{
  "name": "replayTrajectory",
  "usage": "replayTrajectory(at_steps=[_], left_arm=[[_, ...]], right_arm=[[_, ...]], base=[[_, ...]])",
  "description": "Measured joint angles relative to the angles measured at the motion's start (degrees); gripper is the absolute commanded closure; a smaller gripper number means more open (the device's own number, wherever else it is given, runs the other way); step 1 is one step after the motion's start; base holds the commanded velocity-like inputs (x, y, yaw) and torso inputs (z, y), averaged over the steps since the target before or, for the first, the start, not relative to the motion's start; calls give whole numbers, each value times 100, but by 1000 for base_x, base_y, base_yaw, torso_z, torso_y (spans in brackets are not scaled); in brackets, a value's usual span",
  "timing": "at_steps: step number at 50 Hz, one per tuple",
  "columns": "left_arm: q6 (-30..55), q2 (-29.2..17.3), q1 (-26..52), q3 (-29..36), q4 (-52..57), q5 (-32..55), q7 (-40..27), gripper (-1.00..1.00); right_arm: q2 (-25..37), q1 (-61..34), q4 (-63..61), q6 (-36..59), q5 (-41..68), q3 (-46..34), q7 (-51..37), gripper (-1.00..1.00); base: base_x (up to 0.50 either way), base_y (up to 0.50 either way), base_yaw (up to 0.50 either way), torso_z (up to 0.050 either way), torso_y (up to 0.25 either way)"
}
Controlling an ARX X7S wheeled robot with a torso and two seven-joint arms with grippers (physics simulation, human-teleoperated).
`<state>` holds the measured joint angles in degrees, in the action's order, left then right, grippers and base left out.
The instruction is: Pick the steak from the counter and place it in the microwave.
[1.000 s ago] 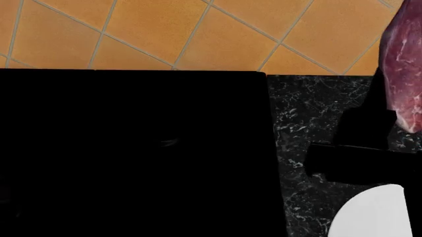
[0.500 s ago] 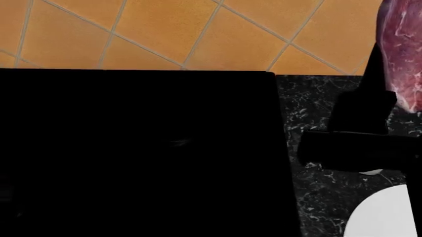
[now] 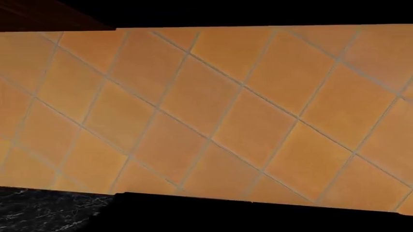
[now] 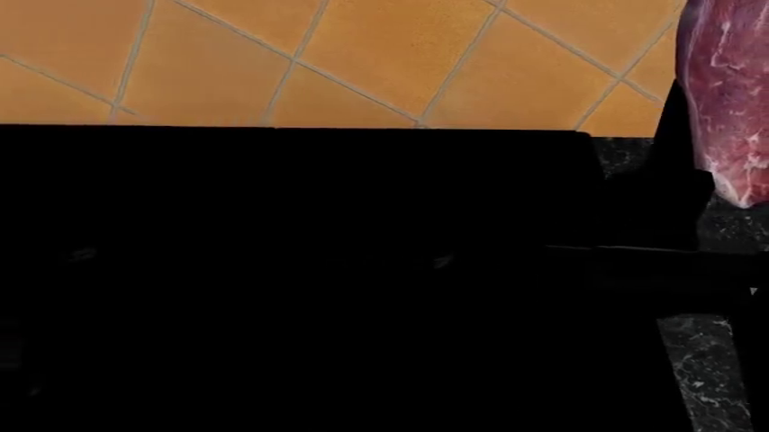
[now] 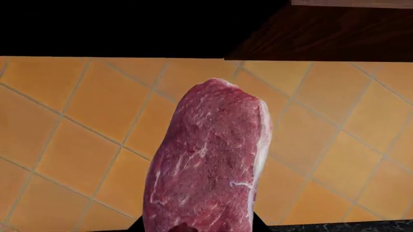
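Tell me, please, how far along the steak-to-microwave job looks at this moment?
Done: the steak is off the counter, held up before the tiled wall by the right pincer. In hand: carrying it. Left: placing it in the microwave, which no view clearly shows.

orange tiled wall (image 3: 213, 116) w/ bit of black veined counter (image 3: 45, 212)

Kitchen, sim render. Evidence: orange tiled backsplash (image 3: 213, 111) laid diagonally with pale grout, black white-veined marble surface (image 4: 709, 360) butting against it, matte black stovetop (image 4: 301, 270) flush beside the surface, dark wood cabinet (image 5: 329, 31) overhead above the tiles.
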<state>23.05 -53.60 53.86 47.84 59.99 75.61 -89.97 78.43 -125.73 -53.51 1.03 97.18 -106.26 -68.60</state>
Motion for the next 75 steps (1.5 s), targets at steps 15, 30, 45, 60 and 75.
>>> replayTrajectory(at_steps=[15, 30, 45, 60, 75], left_arm=[[-1, -20, 37, -8, 0, 31, 0, -100], [-76, -69, 40, 94, 0, -43, 0, -100], [-71, -72, 39, 73, -1, -26, -1, -100], [-25, -43, 27, 3, 0, 17, 1, -100], [-105, -88, 46, 114, -1, -42, 0, -100]], right_arm=[[-51, 119, 25, -5, -2, 131, -30, 100], [-40, 259, 22, -30, -46, 221, -35, 100], [-46, 382, 6, -55, -83, 304, -7, 100], [-86, 466, 27, -58, -91, 393, 0, 100], [-40, 581, 4, -141, -132, 471, 40, 100]], base=[[0, 324, 0, 1, 1], [0, 323, 0, 0, 0], [0, 252, 0, 0, 1], [0, 255, 0, 0, 0], [37, 54, 0, 0, 1]])
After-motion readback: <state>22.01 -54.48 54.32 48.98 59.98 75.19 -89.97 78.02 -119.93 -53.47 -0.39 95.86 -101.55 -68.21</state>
